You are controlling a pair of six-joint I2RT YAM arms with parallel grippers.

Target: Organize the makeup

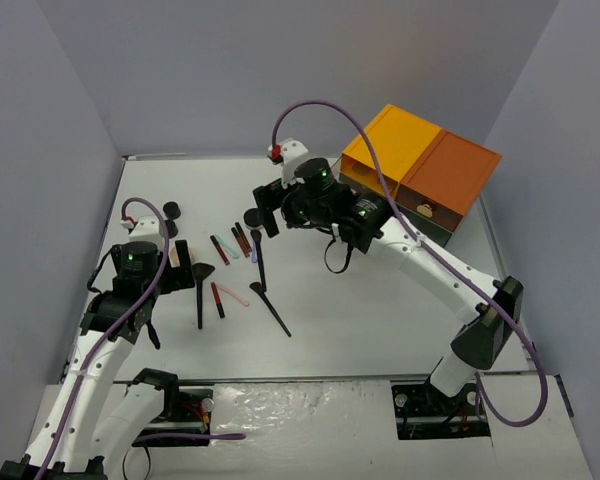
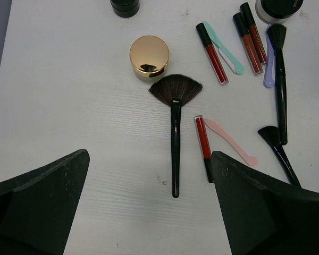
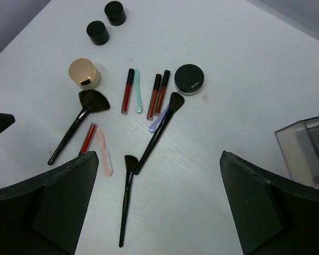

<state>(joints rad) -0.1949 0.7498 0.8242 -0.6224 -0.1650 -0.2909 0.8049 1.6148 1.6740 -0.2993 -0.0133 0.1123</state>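
Your stock, all on the white worktop [image 1: 360, 320], centre-left of the top view:
- fan brush [image 2: 175, 133], lying just below the gold-lidded compact [image 2: 149, 56]
- long black brush [image 3: 157, 133], with a shorter one [image 3: 126, 202] beside it
- red sticks [image 2: 212, 53], mint spatula [image 2: 223, 47], pink spatula [image 2: 231, 141], purple stick [image 2: 268, 77]
- two round black jars [image 3: 98, 32], upper left of the right wrist view

Left jaws: wide apart, empty, over the fan brush. Right jaws: wide apart, empty. Orange-topped drawer box [image 1: 420, 170]: upper right of the top view
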